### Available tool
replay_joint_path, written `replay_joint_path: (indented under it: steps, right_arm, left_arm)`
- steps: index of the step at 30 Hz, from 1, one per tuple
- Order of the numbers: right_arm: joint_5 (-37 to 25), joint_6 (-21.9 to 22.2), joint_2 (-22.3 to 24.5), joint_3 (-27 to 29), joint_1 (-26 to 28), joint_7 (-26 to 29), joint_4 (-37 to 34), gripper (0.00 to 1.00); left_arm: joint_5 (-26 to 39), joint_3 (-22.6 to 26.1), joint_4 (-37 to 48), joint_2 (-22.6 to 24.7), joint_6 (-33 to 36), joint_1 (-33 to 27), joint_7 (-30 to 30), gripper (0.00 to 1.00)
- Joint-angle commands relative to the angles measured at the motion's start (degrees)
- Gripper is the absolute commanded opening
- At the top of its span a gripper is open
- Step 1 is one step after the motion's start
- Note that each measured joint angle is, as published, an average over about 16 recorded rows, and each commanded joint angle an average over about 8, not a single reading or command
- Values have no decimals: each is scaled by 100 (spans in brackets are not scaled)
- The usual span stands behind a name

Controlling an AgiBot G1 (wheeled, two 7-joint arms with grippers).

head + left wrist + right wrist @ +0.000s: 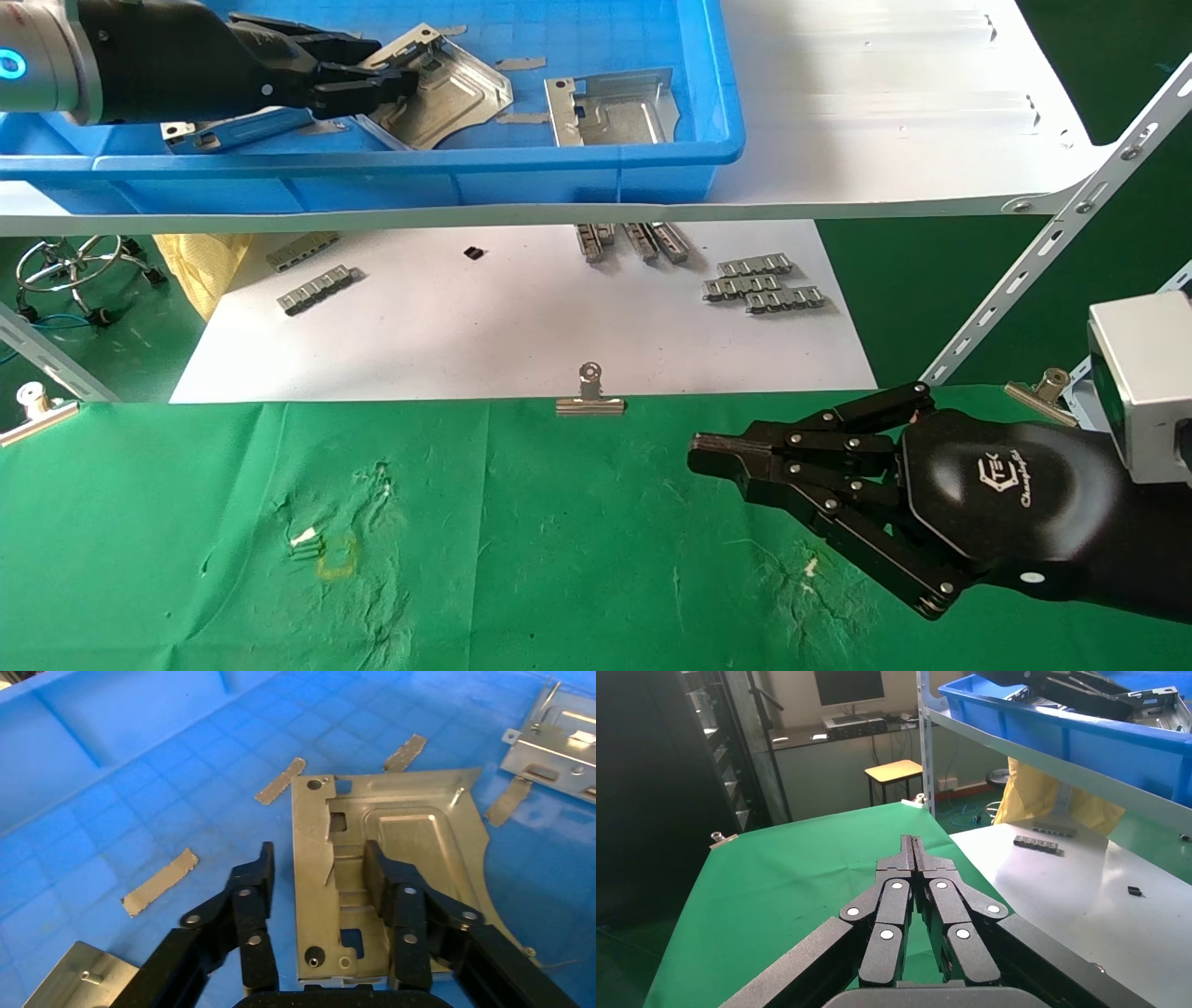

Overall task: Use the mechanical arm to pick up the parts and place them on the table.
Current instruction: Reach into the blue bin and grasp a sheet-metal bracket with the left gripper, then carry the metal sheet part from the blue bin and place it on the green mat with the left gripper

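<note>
Blue bin (652, 158) holds several parts (447, 89) (610, 107); left hand (316, 874) straddling one

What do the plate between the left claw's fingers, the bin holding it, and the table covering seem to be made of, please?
The plate looks like stamped sheet metal: silvery, dull sheen, folded edges, punched holes. The bin is probably moulded plastic: uniform glossy blue with a rounded rim and gridded floor. The table covering seems thin green cloth or similar sheet, judging by its wrinkles. The open left claw straddles the plate's edge.
</note>
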Motion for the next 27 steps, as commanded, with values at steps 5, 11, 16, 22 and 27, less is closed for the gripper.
replay_joint_path:
  steps: [5, 11, 16, 22, 27]
  right_arm:
    - [0, 0, 0, 0, 0, 0, 0, 14]
    - [0, 0, 0, 0, 0, 0, 0, 84]
    - [0, 0, 0, 0, 0, 0, 0, 100]
    - [0, 0, 0, 0, 0, 0, 0, 100]
    - [0, 0, 0, 0, 0, 0, 0, 100]
  left_arm:
    - [-2, -1, 44, 54, -370, -8, -55, 0]
    - [-88, -60, 10, 86, -597, -36, -72, 0]
    - [-239, -164, -94, 37, -427, -106, -14, 0]
    - [-464, -313, -305, -127, 238, -193, 226, 0]
    - [-637, -410, -496, -327, 1239, -170, 557, 0]
